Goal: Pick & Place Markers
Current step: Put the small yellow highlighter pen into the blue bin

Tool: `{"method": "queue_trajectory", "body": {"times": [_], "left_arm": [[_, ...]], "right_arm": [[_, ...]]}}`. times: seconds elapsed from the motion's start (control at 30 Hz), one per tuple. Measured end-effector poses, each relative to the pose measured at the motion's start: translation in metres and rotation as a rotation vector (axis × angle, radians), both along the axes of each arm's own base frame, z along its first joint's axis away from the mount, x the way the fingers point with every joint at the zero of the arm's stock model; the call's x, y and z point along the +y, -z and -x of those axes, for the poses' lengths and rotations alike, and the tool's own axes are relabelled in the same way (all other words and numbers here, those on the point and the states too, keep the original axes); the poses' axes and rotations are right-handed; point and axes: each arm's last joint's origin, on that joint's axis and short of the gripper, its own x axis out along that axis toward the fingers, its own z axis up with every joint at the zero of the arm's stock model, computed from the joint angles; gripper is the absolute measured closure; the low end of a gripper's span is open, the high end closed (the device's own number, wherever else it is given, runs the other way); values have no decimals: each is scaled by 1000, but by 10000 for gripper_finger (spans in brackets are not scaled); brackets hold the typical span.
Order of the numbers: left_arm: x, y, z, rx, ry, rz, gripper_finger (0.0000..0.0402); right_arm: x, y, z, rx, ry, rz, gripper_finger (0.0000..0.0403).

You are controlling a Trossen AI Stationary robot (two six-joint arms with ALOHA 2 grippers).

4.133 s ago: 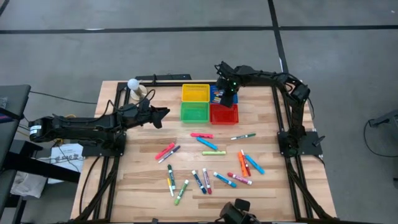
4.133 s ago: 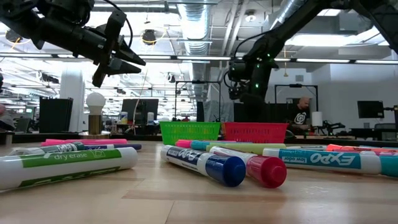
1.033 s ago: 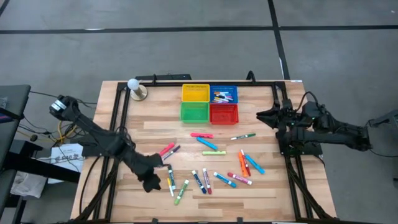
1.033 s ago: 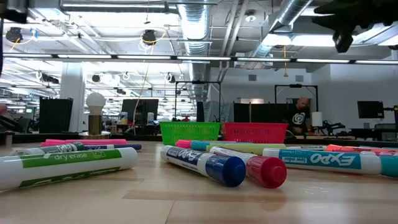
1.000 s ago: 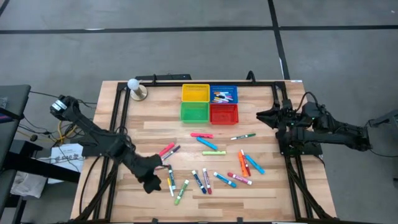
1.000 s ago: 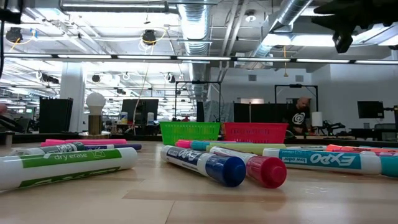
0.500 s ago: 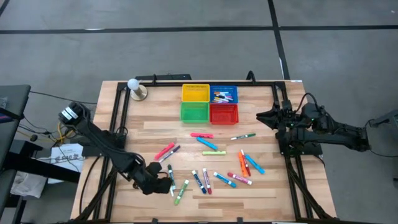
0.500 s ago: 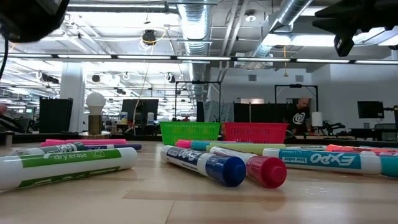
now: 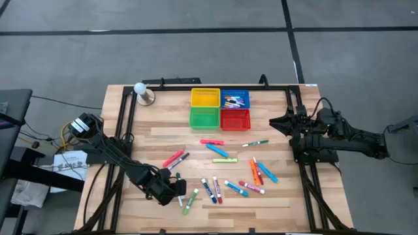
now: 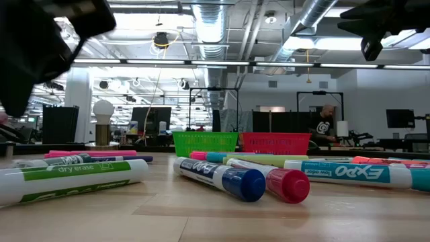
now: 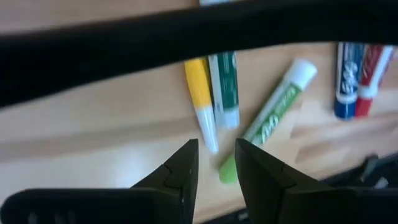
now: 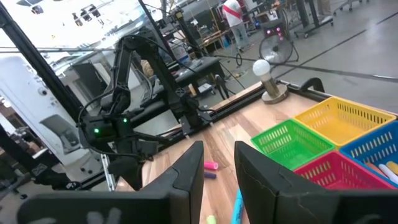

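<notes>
Several markers lie scattered flat on the wooden table [image 9: 150, 140]. My left gripper [image 9: 175, 190] hangs low over the near-left group, open, with nothing between its fingers [image 11: 214, 149]. Just beyond its fingertips lie a yellow marker [image 11: 199, 102], a dark green marker [image 11: 224, 87] and a light green marker [image 11: 273, 115]. A blue marker [image 11: 345, 81] and a red one [image 11: 370, 74] lie farther toward the right. My right gripper [image 9: 272, 122] waits at the table's right edge, pointing level, open and empty [image 12: 219, 152].
Four mesh baskets stand at the far middle: yellow [image 9: 205, 97], blue [image 9: 235, 99] with markers in it, green [image 9: 204, 117] and red [image 9: 235, 119]. A bulb on a stand [image 9: 140, 91] is at the far left. Bare wood lies between baskets and markers.
My left gripper has sunk toward the table and gone well toward the near edge, closer to the yellow and green markers, while its wrist has rolled. No marker has moved.
</notes>
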Motion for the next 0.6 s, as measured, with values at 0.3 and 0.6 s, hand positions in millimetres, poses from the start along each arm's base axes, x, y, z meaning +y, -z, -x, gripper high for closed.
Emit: {"method": "queue_trajectory", "body": {"times": [0.3,0.6], "left_arm": [[8,13,-9,34,-22,-35,298],[5,15,-8,53,-7,-20,298]], "right_arm": [[0,0,0,2,-2,16,323],[0,0,0,2,-2,23,323]]}}
